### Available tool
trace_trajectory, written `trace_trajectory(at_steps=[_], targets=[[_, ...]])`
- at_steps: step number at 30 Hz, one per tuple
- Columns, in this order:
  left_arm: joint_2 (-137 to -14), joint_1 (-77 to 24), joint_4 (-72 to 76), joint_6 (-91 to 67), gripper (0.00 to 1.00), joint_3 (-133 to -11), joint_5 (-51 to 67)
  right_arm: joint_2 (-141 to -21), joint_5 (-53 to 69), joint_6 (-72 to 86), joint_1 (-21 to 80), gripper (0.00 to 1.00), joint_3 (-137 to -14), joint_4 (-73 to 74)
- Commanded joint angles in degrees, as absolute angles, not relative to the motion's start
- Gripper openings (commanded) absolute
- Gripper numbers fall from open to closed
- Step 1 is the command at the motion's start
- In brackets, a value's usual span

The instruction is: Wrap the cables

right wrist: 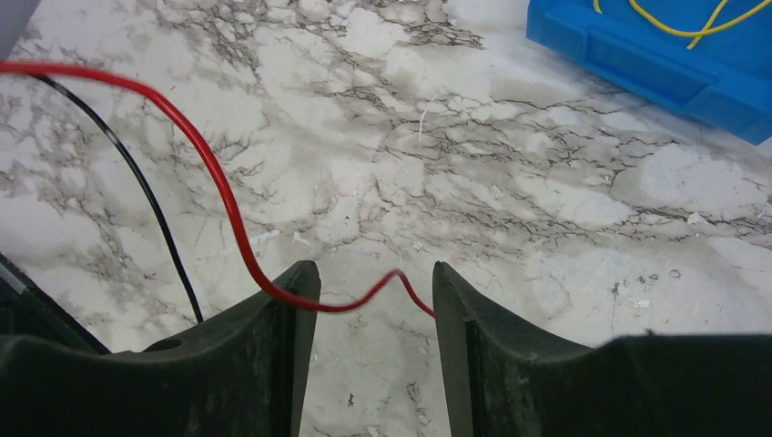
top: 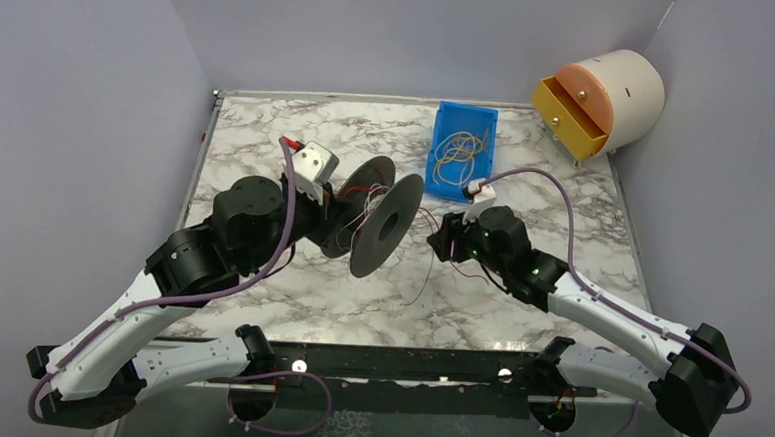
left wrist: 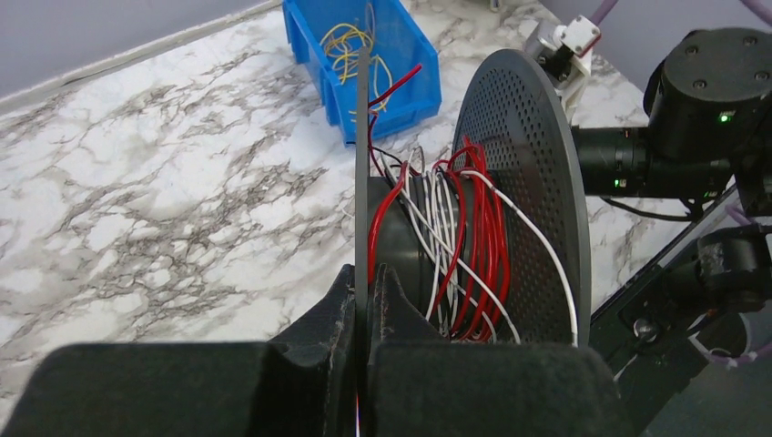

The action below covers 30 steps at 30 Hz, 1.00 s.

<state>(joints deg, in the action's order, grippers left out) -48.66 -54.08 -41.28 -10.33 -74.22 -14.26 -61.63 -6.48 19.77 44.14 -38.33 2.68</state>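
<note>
- The left fingers [left wrist: 393,314] are pressed together on the near flange [left wrist: 361,164] of the reel [left wrist: 537,209], whose thin edge stands upright between them; I judge this grip keeps the reel off the tabletop [right wrist: 510,182] and presents its hub for winding
- Just beyond those fingers, the cables [left wrist: 473,228], red with some white turns, lie wound on the hub between the two flanges
- The right fingers [right wrist: 460,337] stand apart, with a loose red strand [right wrist: 218,191] draped across the gap, not pinched; it is probably lined up to be gripped and fed
- A black strand [right wrist: 146,196] runs just outside one of these fingers
- Farther out, a blue bin [right wrist: 655,73] holds yellow wires
</note>
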Motion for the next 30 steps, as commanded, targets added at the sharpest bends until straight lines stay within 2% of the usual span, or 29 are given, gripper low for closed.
trace_trajectory(at_steps=[1,10,30], targets=[[-46.2,-54.1,-33.8,-14.0,0.0,-77.2,-17.7,-58.6,-6.8,20.0,43.9,0.55,-36.3,-1.0],[-45.3,-54.1,-30.3,-16.4,0.0,-79.7,-17.0,-57.3,-7.9,18.9,43.9,0.61,-32.1,-6.2],[-45.9,-54.1,-28.2,-16.6,0.0,-79.9,-16.2,-50.7,1.5,28.5,43.9,0.59,-25.7,-8.0]])
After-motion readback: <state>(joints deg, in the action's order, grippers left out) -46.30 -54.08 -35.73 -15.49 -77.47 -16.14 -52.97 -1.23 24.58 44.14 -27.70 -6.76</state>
